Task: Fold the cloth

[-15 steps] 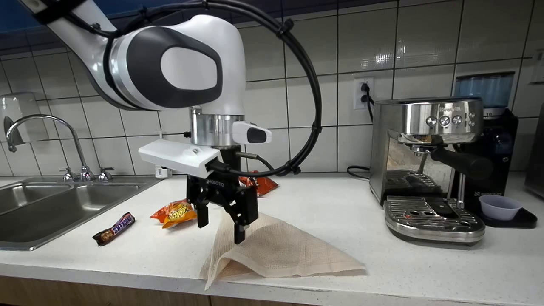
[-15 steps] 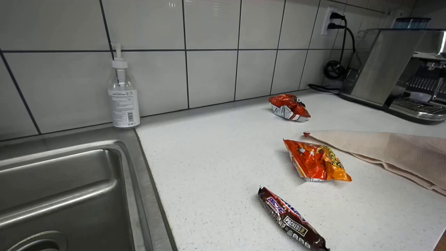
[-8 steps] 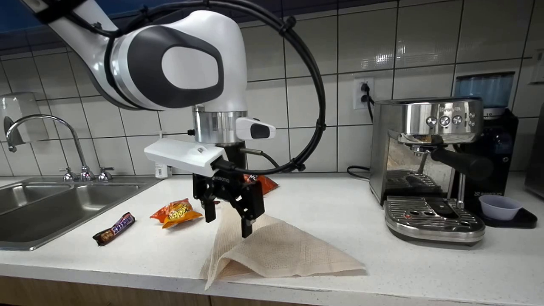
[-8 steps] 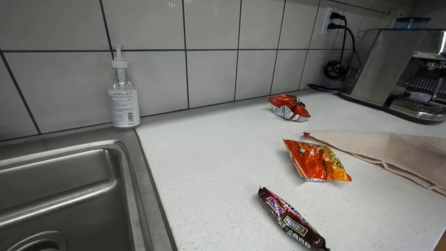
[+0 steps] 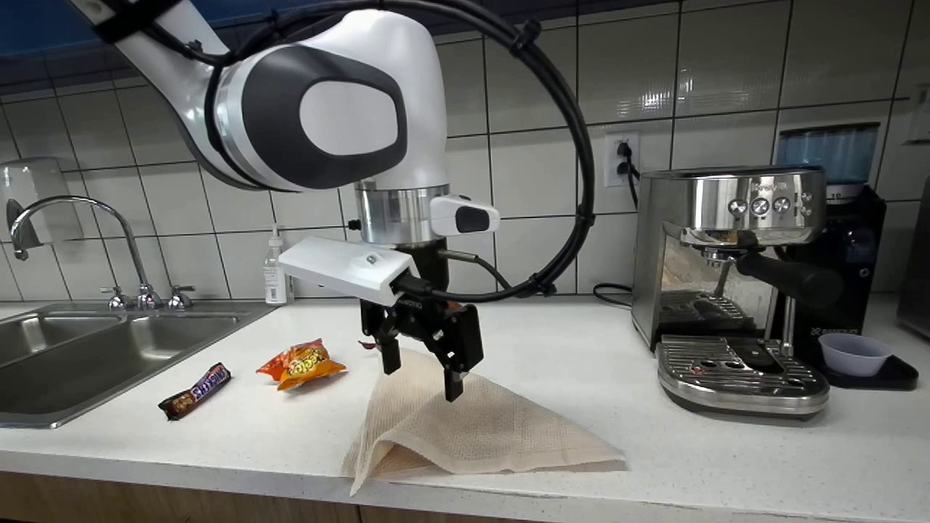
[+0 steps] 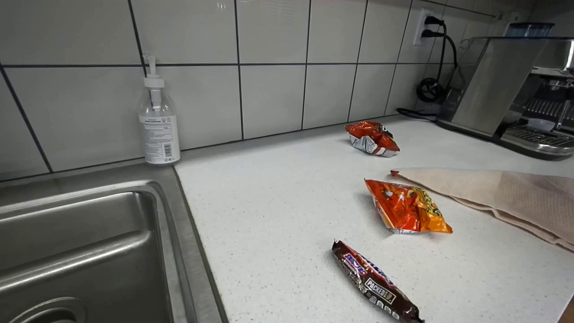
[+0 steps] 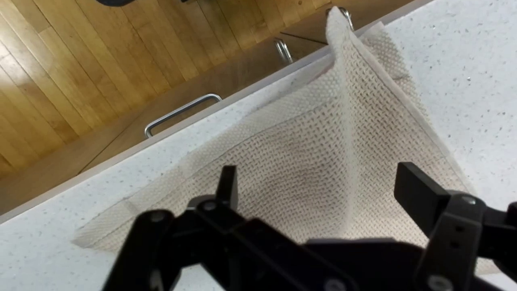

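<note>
We see the gripper (image 7: 317, 178) with its jaws spread wide, holding nothing, above the beige cloth (image 5: 501, 432). The cloth lies on the worktop (image 5: 567, 341), partly folded over itself, one corner reaching the front edge. In both exterior views we find an orange snack packet (image 6: 407, 208) near the cloth and, closer to the sink (image 6: 89, 264), a Snickers bar (image 6: 376, 283).

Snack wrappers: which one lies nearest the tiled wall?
The red-and-silver packet, at the back; the orange packet lies farther forward, and the brown bar is farthest from the wall.
</note>
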